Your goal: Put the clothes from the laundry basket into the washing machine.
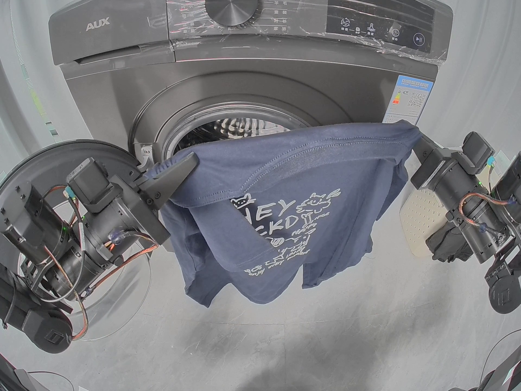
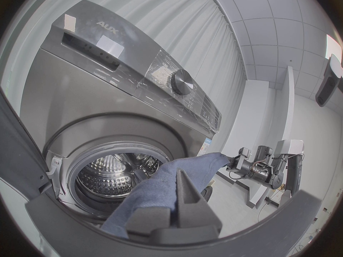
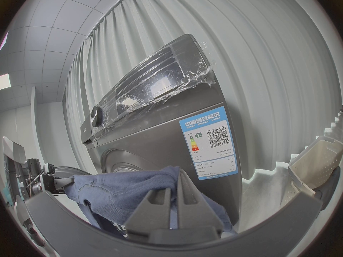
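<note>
**Navy T-shirt [image 1: 282, 191] risks snagging at the drum mouth [image 1: 233, 128]**

It hangs stretched between the left hand [image 1: 183, 172] and right hand [image 1: 419, 139], each clamped on a shoulder edge, in front of the washing machine [image 1: 108, 88]. Fed in this wide, the dangling hem could catch the mouth's edge or spill outside.

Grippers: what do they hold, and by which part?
The navy T-shirt, stretched between them: left gripper at one upper corner, right gripper at the other.

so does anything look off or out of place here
Nothing spilled or broken. The washer panel wears crinkled plastic film, loose along its right edge. The shirt hangs stretched between the left gripper and the right gripper, across the open drum rather than inside it.
</note>
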Robot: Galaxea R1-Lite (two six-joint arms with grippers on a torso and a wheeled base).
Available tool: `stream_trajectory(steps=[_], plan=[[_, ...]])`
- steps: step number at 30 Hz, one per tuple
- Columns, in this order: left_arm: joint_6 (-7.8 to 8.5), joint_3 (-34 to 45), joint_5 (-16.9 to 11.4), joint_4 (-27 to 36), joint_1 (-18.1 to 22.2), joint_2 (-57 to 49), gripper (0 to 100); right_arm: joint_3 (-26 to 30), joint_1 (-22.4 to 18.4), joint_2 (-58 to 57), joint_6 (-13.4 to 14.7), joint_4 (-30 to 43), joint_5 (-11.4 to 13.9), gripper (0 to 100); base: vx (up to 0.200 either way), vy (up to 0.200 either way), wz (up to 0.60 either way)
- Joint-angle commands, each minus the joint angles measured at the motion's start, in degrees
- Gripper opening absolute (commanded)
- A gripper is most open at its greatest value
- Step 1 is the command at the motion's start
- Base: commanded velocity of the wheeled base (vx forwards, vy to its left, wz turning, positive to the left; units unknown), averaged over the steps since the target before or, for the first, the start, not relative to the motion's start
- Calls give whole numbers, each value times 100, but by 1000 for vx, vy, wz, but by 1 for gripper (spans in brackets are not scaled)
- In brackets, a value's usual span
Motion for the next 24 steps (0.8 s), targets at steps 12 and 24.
stream_trajectory(steps=[12, 24], plan=[[14, -24, -1, -1, -431, 139, 0, 307, 178, -126, -1, 127, 7, 0, 0, 0, 0], [585, -709, 113, -10, -703, 904, 0, 1757, 1408, 586, 166, 267, -2, 100, 0, 0, 0]])
